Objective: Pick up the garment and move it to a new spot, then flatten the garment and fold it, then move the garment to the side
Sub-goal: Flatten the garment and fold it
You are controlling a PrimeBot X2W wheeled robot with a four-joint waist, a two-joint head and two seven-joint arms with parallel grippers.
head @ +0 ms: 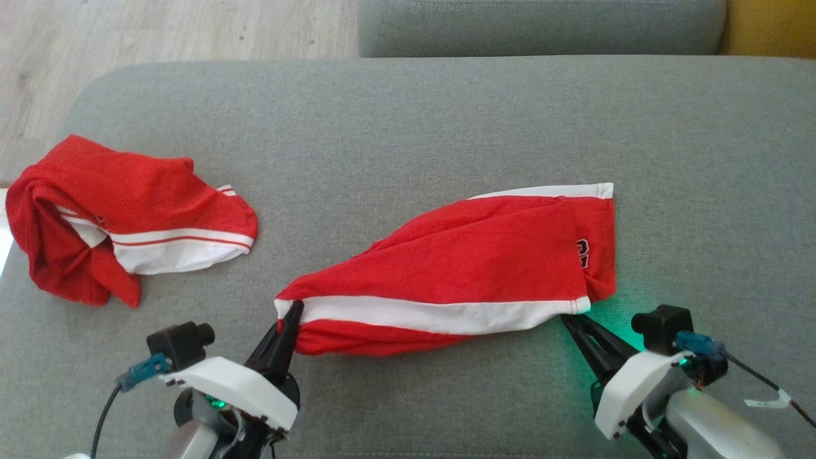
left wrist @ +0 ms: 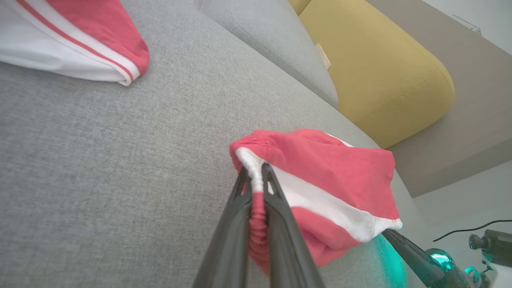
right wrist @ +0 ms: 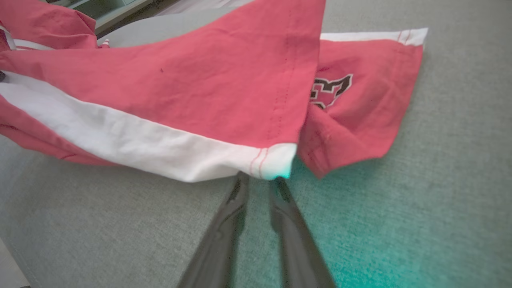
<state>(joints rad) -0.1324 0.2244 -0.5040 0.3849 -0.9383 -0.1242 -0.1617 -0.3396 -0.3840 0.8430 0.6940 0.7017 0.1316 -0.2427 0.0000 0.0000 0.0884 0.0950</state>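
The garment, red shorts with a white side stripe and a small number print, lies stretched across the grey sofa seat. My left gripper is shut on its gathered waistband end; in the left wrist view the white and red cloth is pinched between the fingers of that gripper. My right gripper sits at the white hem corner on the other end. In the right wrist view this gripper has a narrow gap between its tips, just below the garment, with no cloth between them.
A second red and white garment lies crumpled at the seat's left edge. A grey back cushion borders the far side, with a yellow cushion beside it. Wooden floor lies beyond the far-left corner.
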